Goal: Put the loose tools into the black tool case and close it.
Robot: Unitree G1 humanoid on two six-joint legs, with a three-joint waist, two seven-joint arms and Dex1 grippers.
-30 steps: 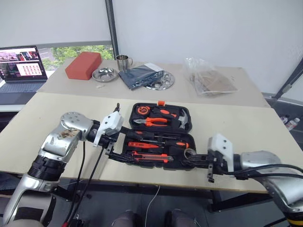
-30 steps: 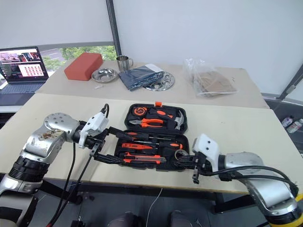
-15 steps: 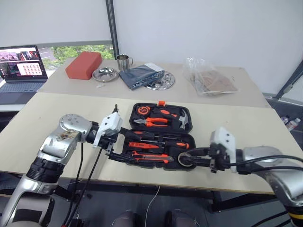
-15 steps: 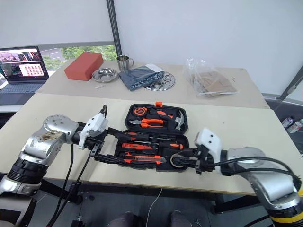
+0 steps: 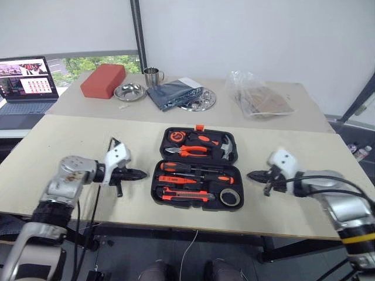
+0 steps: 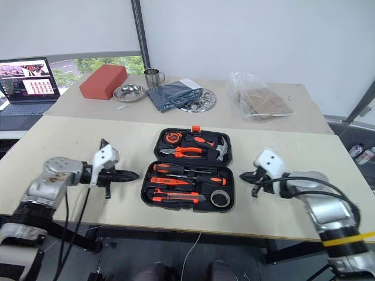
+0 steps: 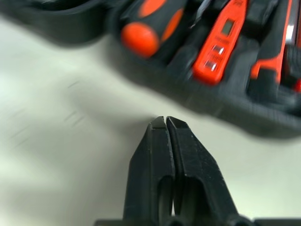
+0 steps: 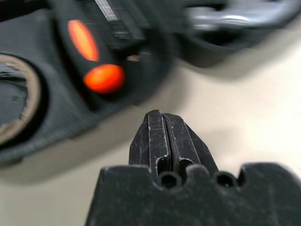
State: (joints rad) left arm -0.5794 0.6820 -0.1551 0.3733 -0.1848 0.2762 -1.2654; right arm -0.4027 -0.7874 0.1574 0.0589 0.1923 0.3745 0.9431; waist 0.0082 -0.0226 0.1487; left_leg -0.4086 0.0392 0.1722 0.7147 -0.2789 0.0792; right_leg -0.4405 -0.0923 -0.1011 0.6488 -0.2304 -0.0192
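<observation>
The black tool case (image 5: 157, 186) lies open in the middle of the near table, lid half at the back. In its front half lie two black-and-orange screwdrivers (image 5: 196, 169), the orange tester screwdriver (image 7: 218, 42), the utility knife (image 5: 186, 195) and the grey tape roll (image 5: 230, 198). My left gripper (image 5: 141, 174) is shut and empty on the table just left of the case, pointing at it. My right gripper (image 5: 252, 174) is shut and empty just right of the case, also pointing at it. Neither touches the case.
Pliers (image 5: 188, 150) and a hammer (image 5: 225, 149) sit in the lid half. On the far table are a red-brown block (image 5: 103, 81), metal bowl (image 5: 129, 91), cup (image 5: 153, 76), folded cloth (image 5: 174, 93) and plastic bag (image 5: 261, 99). A laptop (image 5: 26, 82) stands far left.
Both grippers have drawn out of the case sideways, left one leftward, right one rightward. The left gripper has shut. The tape roll that was at the right gripper now lies in the case.
</observation>
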